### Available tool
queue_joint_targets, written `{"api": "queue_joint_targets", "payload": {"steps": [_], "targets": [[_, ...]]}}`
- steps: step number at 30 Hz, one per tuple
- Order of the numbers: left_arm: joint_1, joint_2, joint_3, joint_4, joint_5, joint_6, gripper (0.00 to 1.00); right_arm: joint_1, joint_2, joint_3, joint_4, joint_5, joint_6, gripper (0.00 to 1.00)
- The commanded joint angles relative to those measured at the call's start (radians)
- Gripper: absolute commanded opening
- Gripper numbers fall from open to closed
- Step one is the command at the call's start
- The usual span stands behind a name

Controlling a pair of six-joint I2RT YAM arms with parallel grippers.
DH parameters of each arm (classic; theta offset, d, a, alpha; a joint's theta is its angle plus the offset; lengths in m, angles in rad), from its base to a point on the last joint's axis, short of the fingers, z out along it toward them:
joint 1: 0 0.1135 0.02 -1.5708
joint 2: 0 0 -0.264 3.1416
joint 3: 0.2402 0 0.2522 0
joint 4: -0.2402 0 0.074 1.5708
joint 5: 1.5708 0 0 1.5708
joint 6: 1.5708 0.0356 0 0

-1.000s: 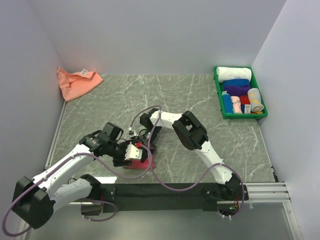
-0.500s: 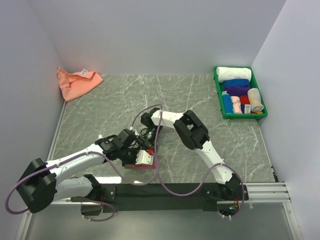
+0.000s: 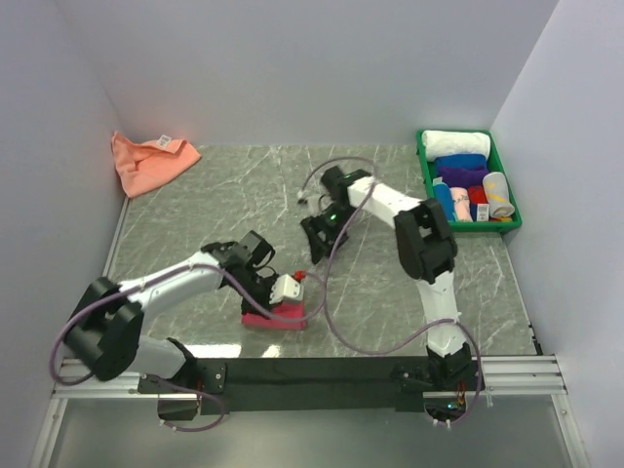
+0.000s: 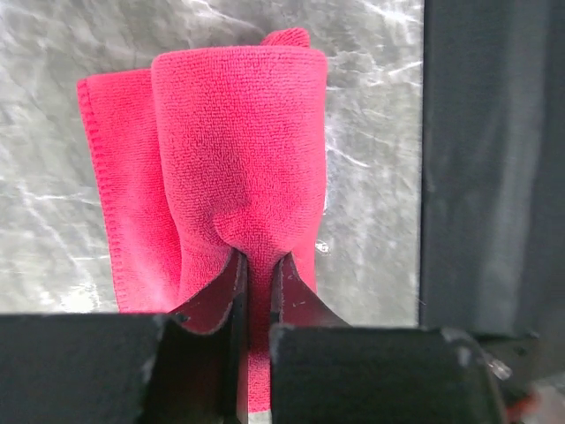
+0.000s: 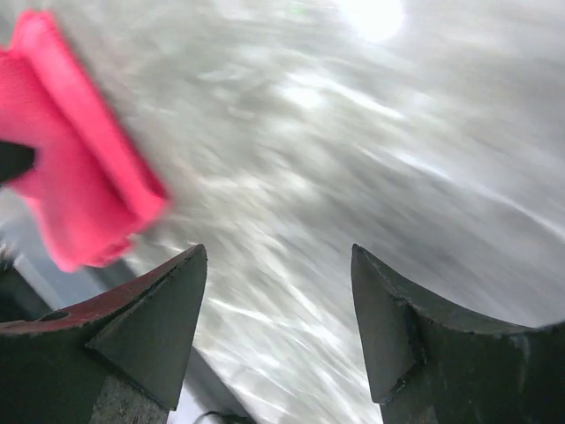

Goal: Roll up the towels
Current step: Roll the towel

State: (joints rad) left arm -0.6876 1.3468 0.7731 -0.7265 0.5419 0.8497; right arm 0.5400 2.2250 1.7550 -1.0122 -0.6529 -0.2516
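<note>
The left tool [image 4: 259, 265] is clamped on the near end of the rolled crimson-pink terry-cloth towel [image 4: 238, 132], which lies at the front edge of the grey marbled desk [image 3: 195, 224]. The right tool [image 5: 278, 254] stands apart, holding nothing, clear of the roll. Hazard: the pinch takes only the outer layers, so lifting may let the loose flap unwind.

left gripper [image 4: 259, 265]: swung in over crimson towel [image 4: 238, 141], jaws narrowed from wide to a pinch on its near fold | right gripper [image 5: 278, 265]: drew back from towel, jaws spread; towel now outside them, at their left
</note>
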Motion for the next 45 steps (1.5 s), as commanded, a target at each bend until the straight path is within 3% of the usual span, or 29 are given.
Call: {"api": "queue_joint_targets", "payload": {"steps": [1, 6, 15, 20, 24, 31, 36, 45], "targets": [[0.058, 0.154, 0.102, -0.232, 0.118, 0.040, 0.01, -0.084, -0.163, -0.038, 0.086, 0.101, -0.038, 0.73], [0.181, 0.421, 0.338, -0.326, 0.182, 0.074, 0.01, -0.149, -0.414, -0.227, 0.178, 0.124, -0.081, 0.73], [0.335, 0.808, 0.681, -0.456, 0.256, 0.112, 0.01, -0.140, -0.815, -0.609, 0.380, 0.222, -0.080, 0.68], [0.344, 0.914, 0.764, -0.464, 0.248, 0.094, 0.01, 0.001, -0.896, -0.652, 0.426, 0.300, -0.098, 0.67], [0.344, 0.943, 0.770, -0.462, 0.239, 0.088, 0.01, 0.283, -0.832, -0.638, 0.489, 0.481, -0.107, 0.71], [0.356, 0.969, 0.752, -0.472, 0.259, 0.086, 0.02, 0.552, -0.613, -0.542, 0.610, 0.651, -0.156, 0.75], [0.369, 1.003, 0.776, -0.516, 0.286, 0.106, 0.04, 0.623, -0.507, -0.512, 0.676, 0.685, -0.190, 0.75], [0.384, 1.065, 0.821, -0.583, 0.314, 0.157, 0.05, 0.690, -0.374, -0.608, 0.871, 0.849, -0.302, 0.73]]}}
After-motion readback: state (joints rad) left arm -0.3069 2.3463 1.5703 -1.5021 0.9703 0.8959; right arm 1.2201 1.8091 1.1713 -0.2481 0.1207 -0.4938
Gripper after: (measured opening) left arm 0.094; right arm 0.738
